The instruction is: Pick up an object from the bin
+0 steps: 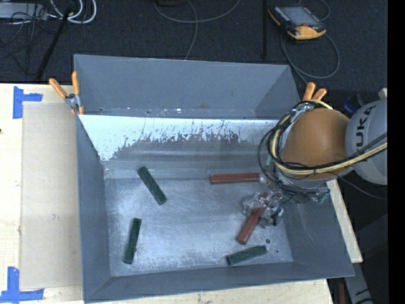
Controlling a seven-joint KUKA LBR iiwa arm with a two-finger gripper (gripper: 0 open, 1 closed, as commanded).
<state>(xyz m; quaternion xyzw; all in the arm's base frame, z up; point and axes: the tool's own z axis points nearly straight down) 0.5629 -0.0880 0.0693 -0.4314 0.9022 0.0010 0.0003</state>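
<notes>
Red-brown stick (249, 228) lies slanted, upper end under the pincer (271, 206), likely for an end grasp; clamped or apart, unclear.

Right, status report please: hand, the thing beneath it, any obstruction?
Hand low at view-right of bin. Over upper end of slanted red-brown stick. Green stick nearby, apart, not blocking.

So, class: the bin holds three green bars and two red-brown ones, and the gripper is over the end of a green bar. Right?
One slip: the camera view shows the gripper over the upper end of the slanted red-brown bar near the right wall of the bin, not a green one. The counts stand.
</notes>
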